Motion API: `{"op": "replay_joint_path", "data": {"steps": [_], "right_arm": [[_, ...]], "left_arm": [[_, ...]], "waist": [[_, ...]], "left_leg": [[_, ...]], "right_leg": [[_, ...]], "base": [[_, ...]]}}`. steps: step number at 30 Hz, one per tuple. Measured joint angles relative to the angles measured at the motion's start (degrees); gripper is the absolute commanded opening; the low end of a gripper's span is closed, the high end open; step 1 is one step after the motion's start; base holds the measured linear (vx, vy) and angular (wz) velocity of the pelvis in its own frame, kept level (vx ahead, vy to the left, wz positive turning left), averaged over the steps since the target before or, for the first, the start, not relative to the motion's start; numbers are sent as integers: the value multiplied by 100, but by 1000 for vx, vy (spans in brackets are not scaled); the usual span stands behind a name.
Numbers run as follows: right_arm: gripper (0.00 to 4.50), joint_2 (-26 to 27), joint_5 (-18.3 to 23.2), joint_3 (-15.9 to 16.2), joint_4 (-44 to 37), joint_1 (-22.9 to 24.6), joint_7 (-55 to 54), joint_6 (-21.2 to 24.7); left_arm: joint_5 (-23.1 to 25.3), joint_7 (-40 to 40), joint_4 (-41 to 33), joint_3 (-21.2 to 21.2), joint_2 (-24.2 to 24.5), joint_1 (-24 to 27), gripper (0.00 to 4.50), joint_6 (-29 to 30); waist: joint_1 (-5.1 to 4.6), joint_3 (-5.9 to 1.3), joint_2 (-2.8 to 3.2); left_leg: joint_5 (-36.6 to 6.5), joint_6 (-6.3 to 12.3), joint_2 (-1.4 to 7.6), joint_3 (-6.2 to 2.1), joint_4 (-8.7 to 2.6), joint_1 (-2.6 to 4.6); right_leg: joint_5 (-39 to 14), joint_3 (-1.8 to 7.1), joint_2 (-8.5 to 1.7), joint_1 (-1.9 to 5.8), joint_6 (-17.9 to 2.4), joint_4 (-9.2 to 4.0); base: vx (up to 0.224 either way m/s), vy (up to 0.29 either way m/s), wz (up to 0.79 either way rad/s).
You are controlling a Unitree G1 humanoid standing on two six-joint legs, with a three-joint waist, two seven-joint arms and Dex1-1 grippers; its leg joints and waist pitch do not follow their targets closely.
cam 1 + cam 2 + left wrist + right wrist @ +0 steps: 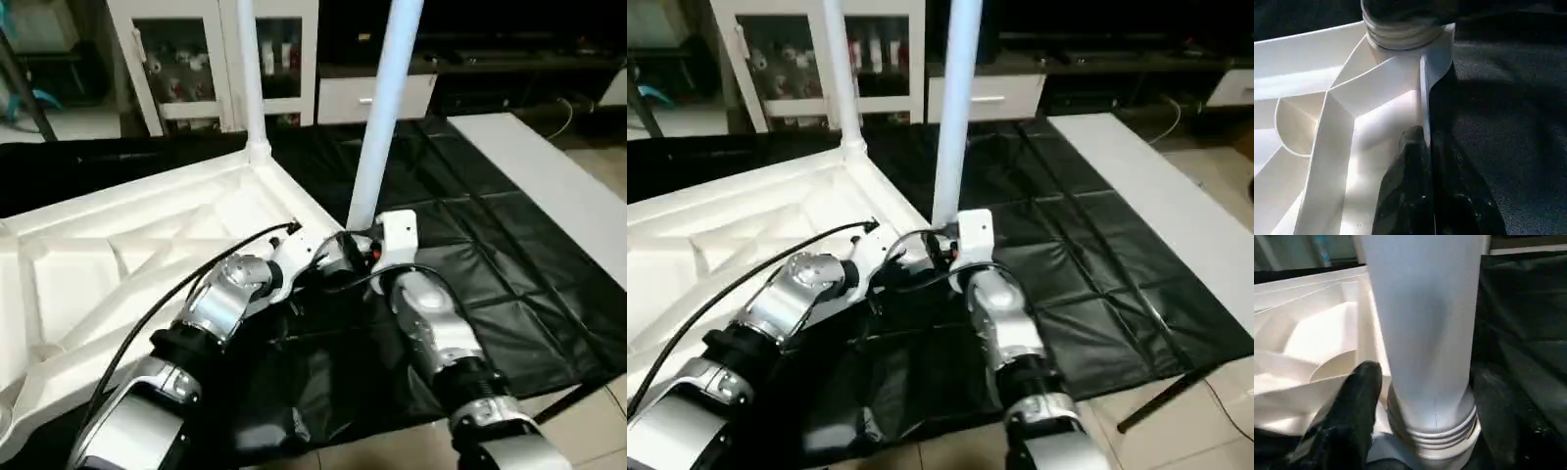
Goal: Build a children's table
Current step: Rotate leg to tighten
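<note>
The children's table lies upside down on the black cloth, its white ribbed tabletop (118, 255) facing up. One white leg (249, 78) stands in the far corner socket. A second leg (384, 108) stands in the near right corner socket (1430, 445), its threads still showing at the base. My left gripper (1422, 147) is shut on the tabletop's thin rim wall just beside that socket. My right gripper (1425, 377) straddles the second leg low down, one black finger (1359, 396) on either side, with a narrow gap beside the tube.
A flat white board (549, 186) lies along the right side of the black cloth (470, 245). White glass-door cabinets (196, 59) stand behind. The bench's front right edge drops to the floor (598, 411).
</note>
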Motion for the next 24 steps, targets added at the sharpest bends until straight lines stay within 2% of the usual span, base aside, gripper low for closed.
{"op": "replay_joint_path", "data": {"steps": [4, 6, 10, 12, 14, 18, 24], "right_arm": [[357, -599, 136, 195, -530, 255, 1154, 243], [384, -1055, 160, 450, -929, 430, 1971, 387], [401, -1742, 144, 871, -1439, 665, 3093, 445], [413, -1922, 139, 1072, -1592, 741, 3513, 491], [426, -1946, 157, 1214, -1661, 842, 3796, 550], [426, -2417, 192, 1427, -2100, 924, 4537, 762], [426, -2587, 293, 1547, -2269, 968, 4993, 928]], "left_arm": [[-77, -391, -265, -35, 202, 99, 0, -28], [-144, -874, -471, -99, 422, 157, 0, -48], [-442, -1926, -1036, -229, 962, 453, 0, -174], [-596, -2495, -1351, -350, 1196, 588, 0, -169], [-634, -2853, -1527, -445, 1320, 645, 0, -156], [-719, -3308, -1941, -579, 1551, 823, 0, 36], [-749, -3481, -2181, -670, 1670, 942, 0, 190]], "waist": [[44, 12, 26], [68, 4, 39], [57, -6, 41], [80, -9, 37], [160, -6, 50], [157, -14, 53], [141, -14, 50]], "left_leg": [[12, -16, 32, 38, 1, -26], [13, -14, 61, 70, 9, -39], [34, 54, 70, 86, 64, -49], [17, 77, 69, 93, 71, -60], [18, 81, 70, 104, 78, -79], [2, 102, 67, 129, 107, -79], [-14, 68, 70, 135, 110, -44]], "right_leg": [[6, -4, 6, -6, -20, -15], [6, -8, 14, -3, -20, -54], [-20, -1, 16, -3, -24, -65], [-31, 0, 14, -3, -41, -73], [-42, 0, 2, -6, -59, -72], [-42, 19, -9, 6, -59, -77], [-41, 27, -10, 31, -57, -65]], "base": [[0, 0, 0], [25, 11, -1], [65, 32, -2], [30, 14, 0], [0, 0, 0], [0, 0, 0], [0, 0, 0]]}}
